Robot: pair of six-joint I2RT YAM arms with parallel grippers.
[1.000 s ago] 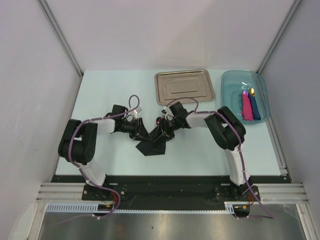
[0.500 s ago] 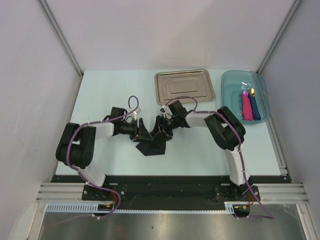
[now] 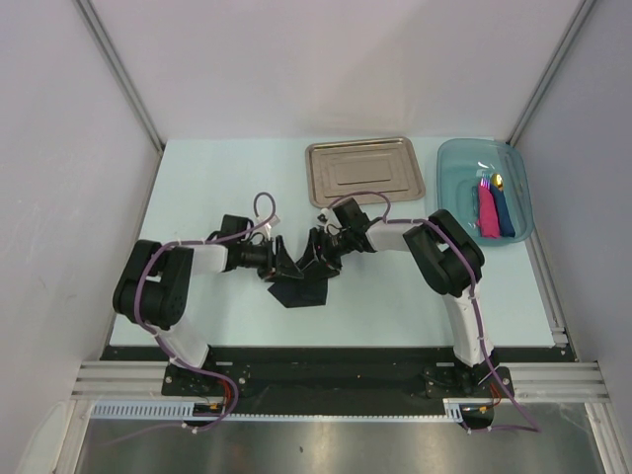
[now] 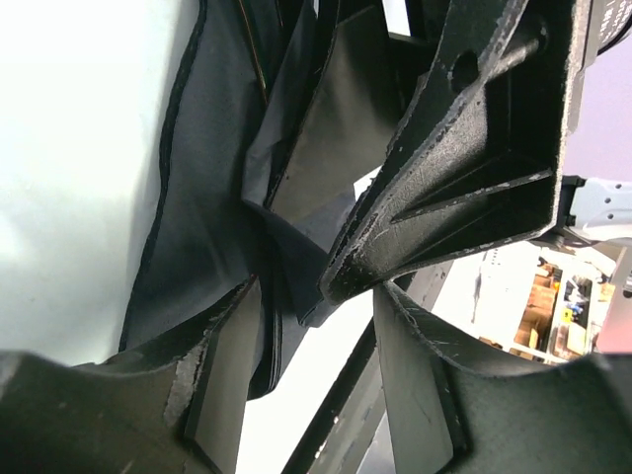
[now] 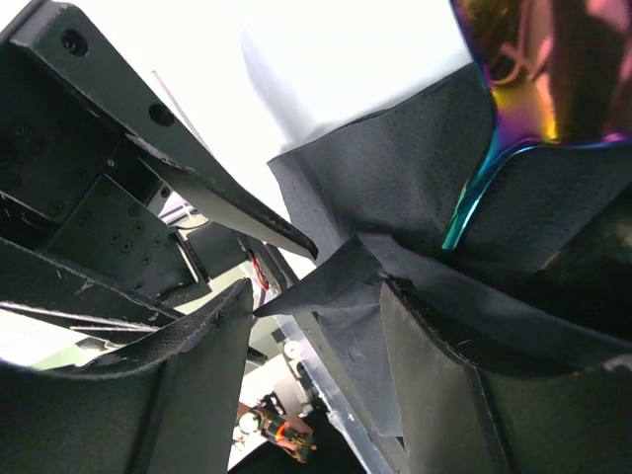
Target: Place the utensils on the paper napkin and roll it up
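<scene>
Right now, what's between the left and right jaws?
The black paper napkin, bunched into folds. Both wrist views show it close up; the top view agrees.

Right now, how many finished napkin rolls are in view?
2, both in the teal bin at the table's far right: the pink roll, and the dark blue roll just right of it. The black napkin mid-table is loose, not counted. Others could be hidden.
</scene>
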